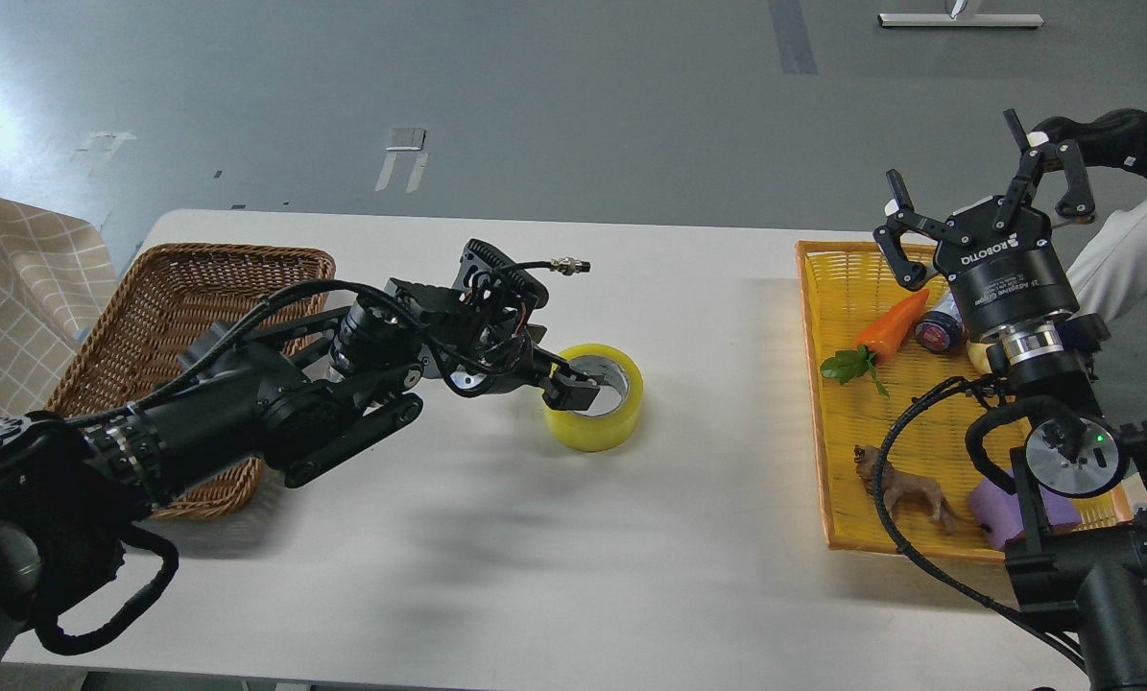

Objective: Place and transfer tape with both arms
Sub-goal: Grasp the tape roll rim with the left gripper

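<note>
The tape (613,425), a wide yellow roll with a grey-white core, lies flat near the middle of the white table (688,537). My left arm reaches in from the left. My left gripper (573,392) is down at the roll's left rim, with one fingertip (581,395) inside the core hole. Its jaws look open, and the roll rests on the table. My right gripper (981,197) is raised above the yellow tray, pointing up, fingers spread wide and empty.
A brown wicker basket (179,278) stands at the table's left, partly under my left arm. A yellow tray (842,288) at the right holds a toy carrot (890,326), a small red-lidded jar (936,331), a brown toy animal (904,489) and a purple object (995,504).
</note>
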Tool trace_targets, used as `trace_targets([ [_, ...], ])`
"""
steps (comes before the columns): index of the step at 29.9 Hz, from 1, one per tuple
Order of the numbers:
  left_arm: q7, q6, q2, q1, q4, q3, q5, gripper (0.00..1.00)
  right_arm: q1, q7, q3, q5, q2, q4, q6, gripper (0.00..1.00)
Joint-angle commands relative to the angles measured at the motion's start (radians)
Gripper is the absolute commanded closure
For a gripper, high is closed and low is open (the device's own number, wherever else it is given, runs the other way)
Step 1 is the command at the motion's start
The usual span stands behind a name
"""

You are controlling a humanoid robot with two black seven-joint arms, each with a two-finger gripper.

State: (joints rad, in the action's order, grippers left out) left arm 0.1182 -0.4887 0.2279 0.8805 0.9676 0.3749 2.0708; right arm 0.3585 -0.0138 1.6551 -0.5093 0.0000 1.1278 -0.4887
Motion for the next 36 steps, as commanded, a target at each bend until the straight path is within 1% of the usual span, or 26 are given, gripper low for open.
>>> trace_targets([
  [1,0.0,0.0,-0.007,-0.002,-0.018,-0.001,0.0,0.09,-0.003,0.0,0.0,0.0,0.0,0.0,0.0,0.0],
  [4,0.0,0.0,-0.007,-0.003,-0.018,-0.001,0.002,0.12,-0.003,0.0,0.0,0.0,0.0,-0.002,0.0,0.0],
  [6,0.0,0.0,-0.007,-0.003,-0.018,-0.008,0.002,0.19,-0.003,0.0,0.0,0.0,0.0,-0.002,0.0,0.0],
  [8,0.0,0.0,-0.005,0.003,-0.02,-0.05,-0.001,0.27,-0.003,0.0,0.0,0.0,0.0,-0.002,0.0,0.0],
  [9,0.0,0.0,-0.005,0.003,-0.02,-0.05,-0.002,0.27,-0.003,0.0,0.0,0.0,0.0,-0.002,0.0,0.0],
  [11,-0.002,0.0,-0.007,0.002,-0.02,-0.059,-0.002,0.32,-0.003,0.0,0.0,0.0,0.0,-0.002,0.0,0.0],
  [12,-0.003,0.0,-0.007,0.0,-0.021,-0.06,0.0,0.44,-0.003,0.0,0.0,0.0,0.0,-0.002,0.0,0.0],
  [13,-0.005,0.0,-0.008,-0.002,-0.023,-0.062,0.0,0.51,-0.003,0.0,0.0,0.0,0.0,-0.002,0.0,0.0],
  [15,-0.009,0.0,-0.009,-0.003,-0.026,-0.062,0.0,0.54,-0.004,0.0,0.0,0.0,0.0,-0.002,0.0,0.0],
  [17,-0.011,0.0,-0.01,-0.005,-0.036,-0.064,0.0,0.61,-0.006,0.0,0.002,0.0,0.0,-0.002,0.0,0.0],
  [18,-0.011,0.0,-0.013,-0.002,-0.043,-0.068,0.0,0.78,-0.006,0.0,0.002,0.0,0.0,-0.003,0.0,0.0],
  [19,-0.009,0.0,-0.018,0.002,-0.053,-0.076,0.003,1.0,-0.006,0.0,0.002,0.0,0.0,-0.002,0.0,0.0],
  [20,0.0,0.0,-0.018,0.005,-0.058,-0.08,0.003,1.0,-0.007,0.0,0.002,0.0,0.0,-0.003,0.0,0.0],
  [21,0.02,0.0,-0.018,0.015,-0.059,-0.09,0.005,1.0,-0.009,0.0,0.002,0.0,0.0,-0.003,0.0,0.0],
  [24,0.061,0.0,-0.022,0.041,-0.061,-0.102,0.012,1.0,-0.01,0.0,0.002,0.0,0.0,-0.003,0.0,0.0],
  [28,0.064,0.028,-0.021,0.083,-0.061,-0.11,0.012,1.0,-0.01,0.0,0.002,0.0,0.0,-0.002,0.0,0.0],
  [32,0.067,0.03,-0.007,0.121,-0.055,-0.106,0.005,1.0,-0.01,0.0,0.002,0.0,0.0,-0.002,0.0,0.0],
  [34,0.07,0.03,0.013,0.165,-0.052,-0.102,-0.005,1.0,-0.01,0.0,0.002,0.0,0.0,-0.002,0.0,0.0],
  [36,0.072,0.03,0.031,0.186,-0.049,-0.1,-0.021,1.0,-0.01,0.0,0.002,0.0,0.0,-0.002,0.0,0.0],
])
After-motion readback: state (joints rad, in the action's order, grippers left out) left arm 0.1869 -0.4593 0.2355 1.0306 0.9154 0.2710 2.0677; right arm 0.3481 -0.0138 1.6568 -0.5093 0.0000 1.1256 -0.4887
